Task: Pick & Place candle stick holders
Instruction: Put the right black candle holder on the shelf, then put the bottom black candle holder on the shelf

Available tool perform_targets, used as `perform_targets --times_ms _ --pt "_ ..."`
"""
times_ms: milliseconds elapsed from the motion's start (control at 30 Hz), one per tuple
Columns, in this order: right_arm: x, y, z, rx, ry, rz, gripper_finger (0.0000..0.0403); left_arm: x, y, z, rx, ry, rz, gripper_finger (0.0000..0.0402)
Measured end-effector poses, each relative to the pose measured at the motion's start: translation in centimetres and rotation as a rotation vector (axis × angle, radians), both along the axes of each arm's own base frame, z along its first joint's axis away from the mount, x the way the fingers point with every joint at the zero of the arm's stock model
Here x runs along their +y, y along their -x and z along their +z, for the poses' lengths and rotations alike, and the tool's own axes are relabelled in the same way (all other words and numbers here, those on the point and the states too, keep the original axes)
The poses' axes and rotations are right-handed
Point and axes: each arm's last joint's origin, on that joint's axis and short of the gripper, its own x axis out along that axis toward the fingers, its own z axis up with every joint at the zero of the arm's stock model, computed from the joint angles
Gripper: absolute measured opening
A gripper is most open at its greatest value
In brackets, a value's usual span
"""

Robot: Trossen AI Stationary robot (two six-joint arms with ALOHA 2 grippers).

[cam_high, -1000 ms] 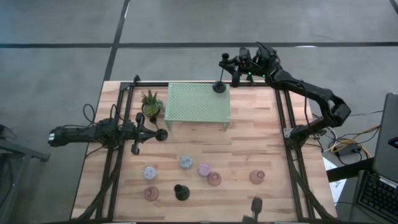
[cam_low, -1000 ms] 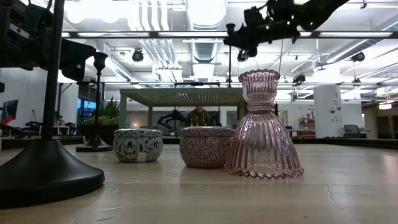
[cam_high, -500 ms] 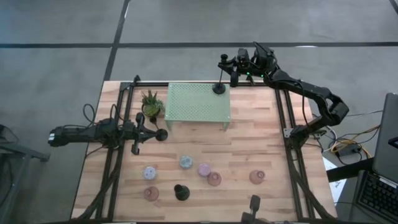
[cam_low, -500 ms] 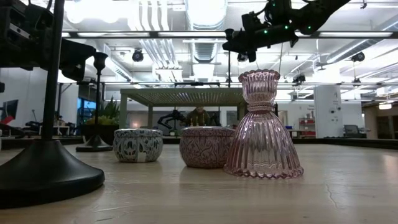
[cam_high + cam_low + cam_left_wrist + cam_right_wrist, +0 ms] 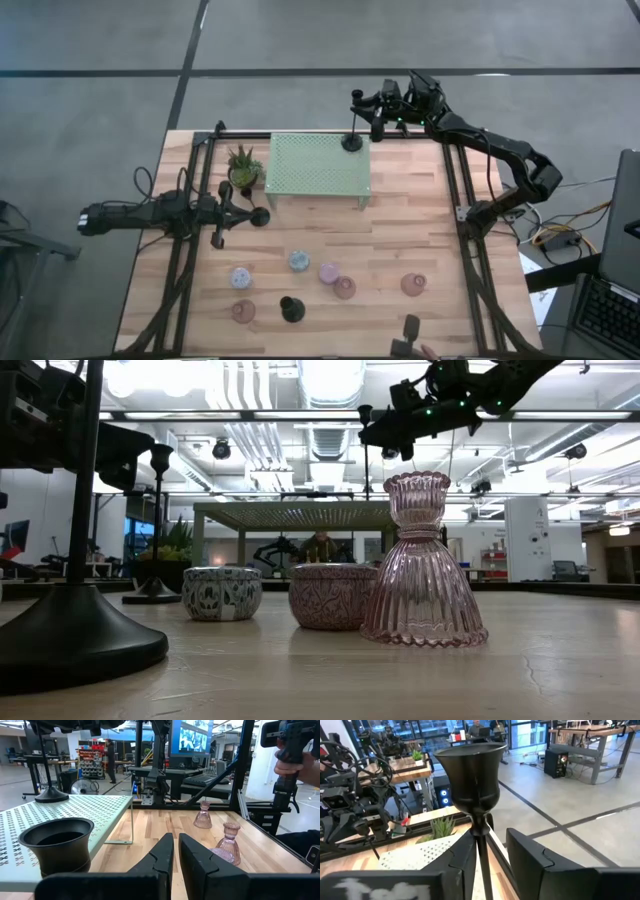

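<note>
At six o'clock, near the table's front edge, sit short pink glass cup holders. At nine o'clock my left gripper waits, fingers pressed together, empty. At one o'clock, on the mint-green perforated metal shelf, stands the slim tall black candlestick. My right gripper has just loosened; its fingers now flank the stem, seemingly released. Placement looks done.

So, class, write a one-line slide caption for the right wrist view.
Right gripper, jaws parted, around the stem of a black candlestick standing on the mint-green perforated shelf.
</note>
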Motion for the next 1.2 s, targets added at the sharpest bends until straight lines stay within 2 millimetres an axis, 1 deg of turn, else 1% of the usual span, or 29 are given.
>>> perform_targets --times_ms 167,400,600,900,1067,1200 --pt "0.0 0.1 0.0 0.008 0.006 0.001 0.0136 0.0 0.0 0.0 0.000 0.000 0.000 0.0035" --pt "0.2 0.3 -0.6 0.077 -0.009 0.006 0.0187 0.0 0.0 0.0 0.000 0.000 0.000 0.0035" --pt "0.6 0.9 -0.3 0.108 0.008 0.007 0.0221 0.0 0.0 0.0 0.000 0.000 0.000 0.0035" --pt "2.0 2.6 0.8 0.169 0.016 0.016 0.0260 0.0 0.0 0.0 0.000 0.000 0.000 0.0035" --pt "3.1 3.5 0.8 0.221 -0.029 0.034 0.0273 0.0 0.0 0.0 0.000 0.000 0.000 0.0035" --pt "4.4 3.8 0.2 0.269 -0.048 0.101 0.0279 0.0 0.0 0.0 0.000 0.000 0.000 0.0035"
